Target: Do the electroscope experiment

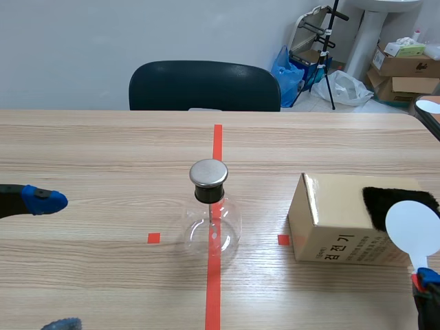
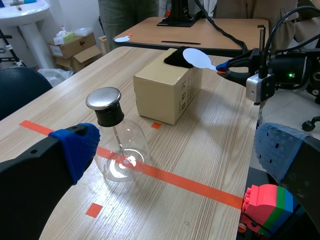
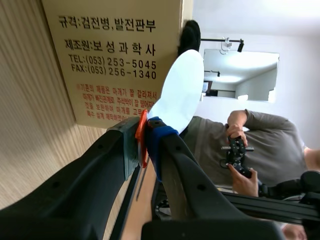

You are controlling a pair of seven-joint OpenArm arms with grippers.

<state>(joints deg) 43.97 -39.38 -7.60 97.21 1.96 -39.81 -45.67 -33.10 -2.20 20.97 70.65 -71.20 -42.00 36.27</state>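
The right hand [image 3: 145,137] is clamped on the paddle [image 1: 412,230], its disc by the fur [image 1: 385,203] on the box [image 1: 330,234], right of the flask [image 1: 212,223] (charging, seemingly). The left hand [image 2: 177,150] gapes wide, left of the flask. Next, the disc likely goes to the flask's cap [image 1: 208,173].

The left hand [image 2: 177,145] hangs high with its two fingers spread wide apart, while the right hand [image 3: 145,136], rolled onto its side, pinches the stem of a white paddle [image 3: 180,95].
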